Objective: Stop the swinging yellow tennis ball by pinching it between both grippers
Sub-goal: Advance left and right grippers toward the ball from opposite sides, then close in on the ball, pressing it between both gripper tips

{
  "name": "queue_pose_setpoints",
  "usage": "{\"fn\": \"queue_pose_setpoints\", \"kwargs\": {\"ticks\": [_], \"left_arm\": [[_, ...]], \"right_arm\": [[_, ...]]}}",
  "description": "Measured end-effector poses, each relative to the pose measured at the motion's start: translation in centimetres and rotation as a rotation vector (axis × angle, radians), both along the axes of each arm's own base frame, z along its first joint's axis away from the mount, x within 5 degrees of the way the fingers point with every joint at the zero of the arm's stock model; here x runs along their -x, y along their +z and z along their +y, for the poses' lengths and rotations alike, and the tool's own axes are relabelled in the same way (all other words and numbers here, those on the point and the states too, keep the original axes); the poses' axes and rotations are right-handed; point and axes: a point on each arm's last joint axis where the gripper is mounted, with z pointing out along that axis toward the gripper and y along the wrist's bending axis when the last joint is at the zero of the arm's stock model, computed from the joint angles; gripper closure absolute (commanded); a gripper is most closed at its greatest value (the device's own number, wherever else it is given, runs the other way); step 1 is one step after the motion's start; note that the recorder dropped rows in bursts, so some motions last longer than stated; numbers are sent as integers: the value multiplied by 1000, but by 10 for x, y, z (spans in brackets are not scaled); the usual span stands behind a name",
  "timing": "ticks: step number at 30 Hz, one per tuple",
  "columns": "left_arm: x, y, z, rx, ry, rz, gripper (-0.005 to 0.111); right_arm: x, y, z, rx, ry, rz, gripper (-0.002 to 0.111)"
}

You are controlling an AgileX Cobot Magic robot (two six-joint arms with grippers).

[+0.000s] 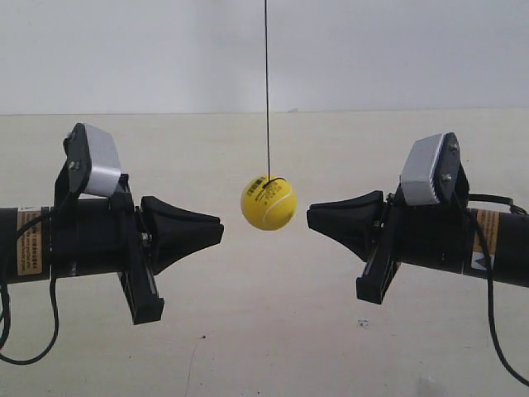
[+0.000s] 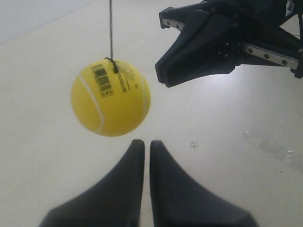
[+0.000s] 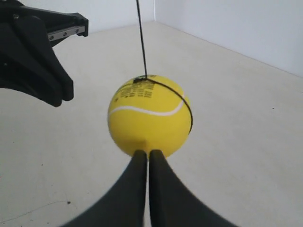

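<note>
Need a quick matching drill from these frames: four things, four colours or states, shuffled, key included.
Things:
1 tennis ball
2 string
3 left gripper
4 box atop the arm at the exterior view's left

States:
A silver-grey
B yellow, hanging between the grippers
C shut, pointing at the ball
D thin, black, vertical

Pairs: 1-B, 2-D, 3-C, 4-A
</note>
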Motion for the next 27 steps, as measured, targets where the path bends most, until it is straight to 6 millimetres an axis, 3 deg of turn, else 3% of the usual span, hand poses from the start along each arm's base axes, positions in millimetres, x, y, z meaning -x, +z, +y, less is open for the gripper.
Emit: {"fn": "queue_pose_setpoints", "kwargs": {"ticks": [12, 21, 27], "left_arm": [[-3, 0, 1, 20, 33, 11, 102], [-10, -19, -5, 48, 3, 63, 102], [-14, -20, -6, 54, 3, 61, 102]], "right_arm": [[-5, 1, 0, 14, -17, -6, 108], [-5, 0, 0, 21, -17, -2, 108], [-3, -1, 16, 66, 26, -6, 108]]}}
